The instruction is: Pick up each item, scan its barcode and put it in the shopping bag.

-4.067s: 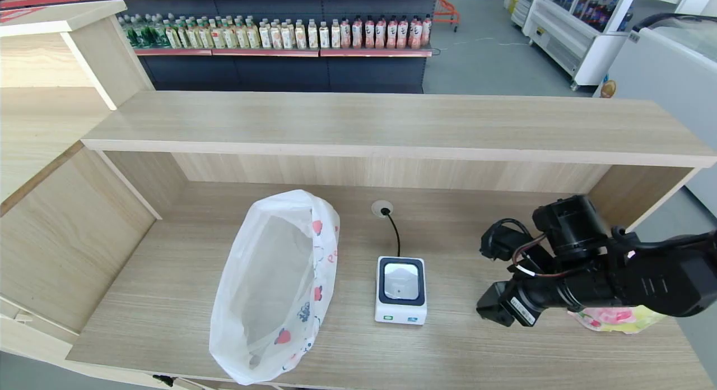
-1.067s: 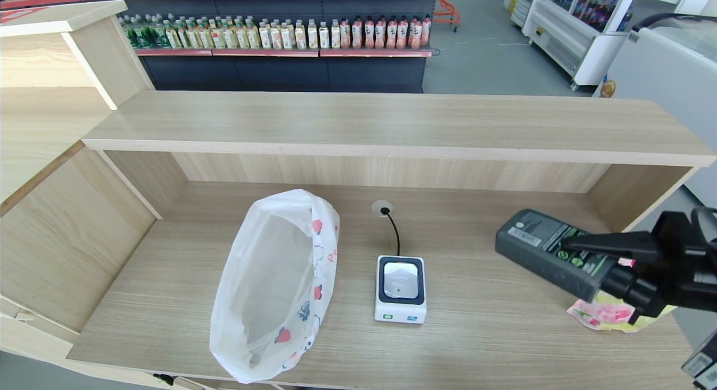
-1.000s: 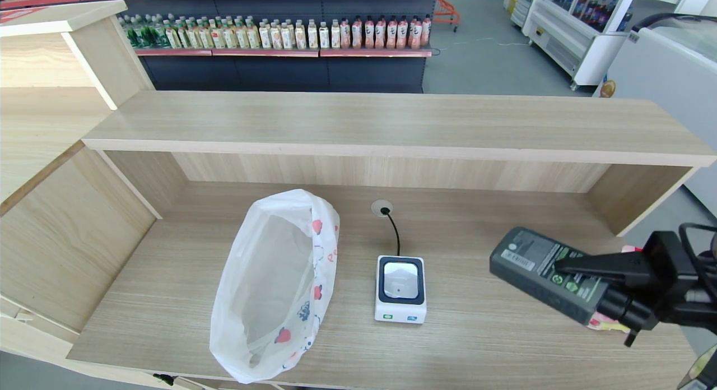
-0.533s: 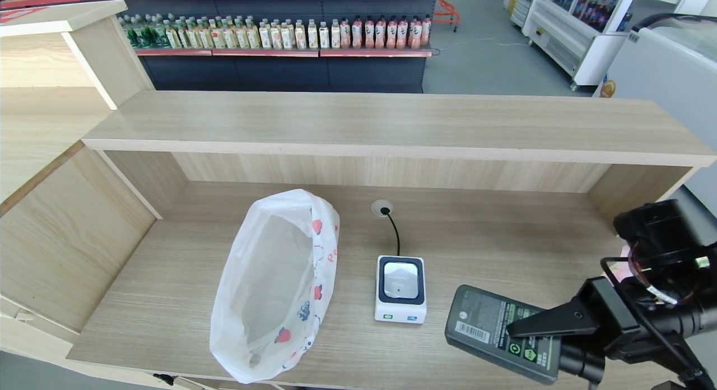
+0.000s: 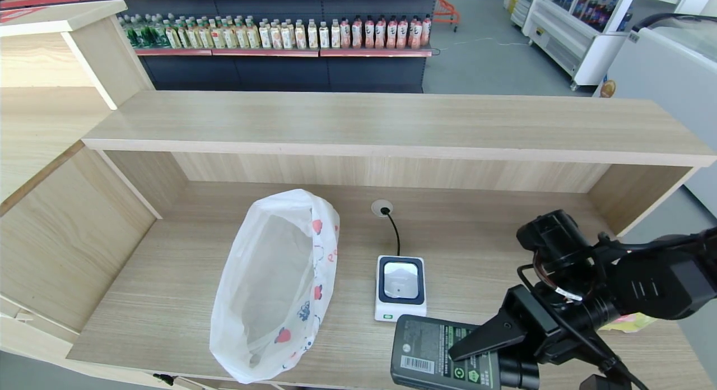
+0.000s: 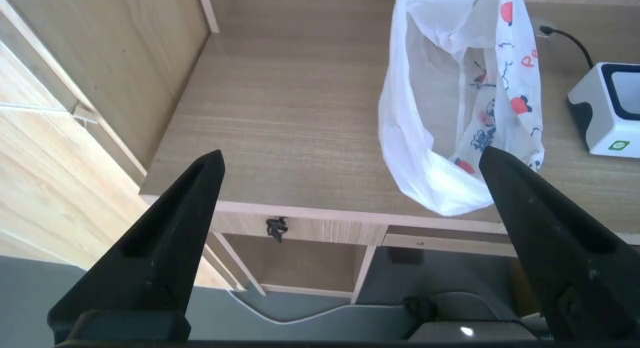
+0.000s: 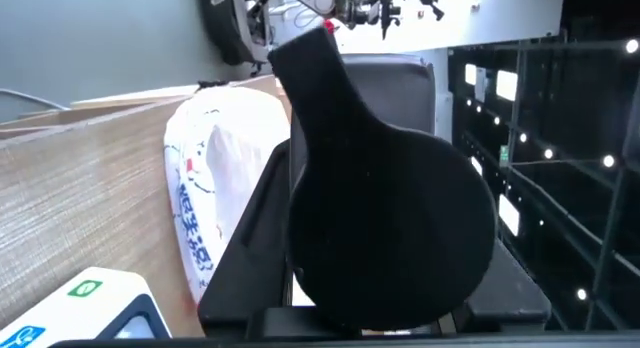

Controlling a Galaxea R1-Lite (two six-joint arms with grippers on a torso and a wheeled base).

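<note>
A pale wood-grain laminate counter (image 5: 168, 300) forms a recessed work surface. It is walled at the back by a raised ledge of the same laminate (image 5: 392, 121) and on the left by a slanted side panel (image 5: 67, 244). Beyond the ledge stands dark shop shelving with red edge strips (image 5: 369, 70), lined with a row of upright drink bottles (image 5: 280, 34). The smooth grey floor (image 5: 493, 54) runs past it to white glass-topped chest coolers (image 5: 566, 42) at the far right. The light is bright and even.
</note>
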